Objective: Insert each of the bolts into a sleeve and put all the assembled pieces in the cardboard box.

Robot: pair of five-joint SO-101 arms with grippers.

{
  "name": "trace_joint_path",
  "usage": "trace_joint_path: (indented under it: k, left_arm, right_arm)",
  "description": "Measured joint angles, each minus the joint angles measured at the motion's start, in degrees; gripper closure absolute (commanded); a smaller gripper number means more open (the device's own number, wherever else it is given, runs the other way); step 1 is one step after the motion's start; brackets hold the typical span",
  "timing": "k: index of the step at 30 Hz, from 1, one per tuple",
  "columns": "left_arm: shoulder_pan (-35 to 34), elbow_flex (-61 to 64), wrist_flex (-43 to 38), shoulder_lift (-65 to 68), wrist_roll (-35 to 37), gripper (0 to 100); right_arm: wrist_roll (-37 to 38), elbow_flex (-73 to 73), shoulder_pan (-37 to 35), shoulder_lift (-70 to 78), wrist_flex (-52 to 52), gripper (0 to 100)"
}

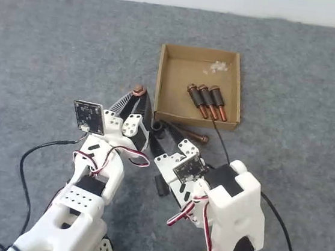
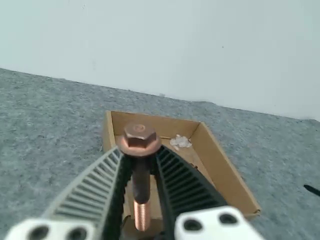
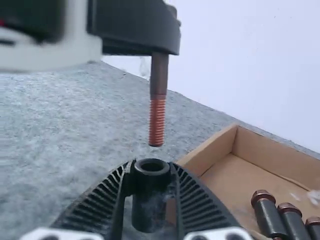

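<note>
Here the left gripper (image 2: 140,157) clamped the bolt (image 3: 158,107) upright, threaded tip just above the sleeve (image 3: 149,197) held by the right gripper (image 3: 150,172)

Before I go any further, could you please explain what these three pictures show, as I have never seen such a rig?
Two small white robot arms sit side by side on grey carpet. One picture looks down from above; the other two come from cameras on each arm's wrist. The left arm has its jaws shut on a copper-headed bolt, thread downward. The right arm has its jaws shut on an upright dark sleeve, just under the bolt's tip, not yet joined. The cardboard box holds three assembled pieces.
</note>
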Motion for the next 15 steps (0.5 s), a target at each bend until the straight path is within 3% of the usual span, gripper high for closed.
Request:
trace_joint_path:
  k: [4, 11, 15]
  left_arm:
    - [0.0, -1.6, 3.3, -0.4, 0.0, 99]
    - [2.3, -7.5, 24.7, -13.0, 0.1, 99]
    - [2.7, -7.6, 29.3, -16.5, 0.1, 99]
  right_arm:
    - [0.0, 0.0, -0.2, 0.0, 0.0, 99.3]
    - [0.0, 0.0, -0.2, 0.0, 0.0, 99.3]
    - [0.0, 0.0, -0.2, 0.0, 0.0, 99.3]
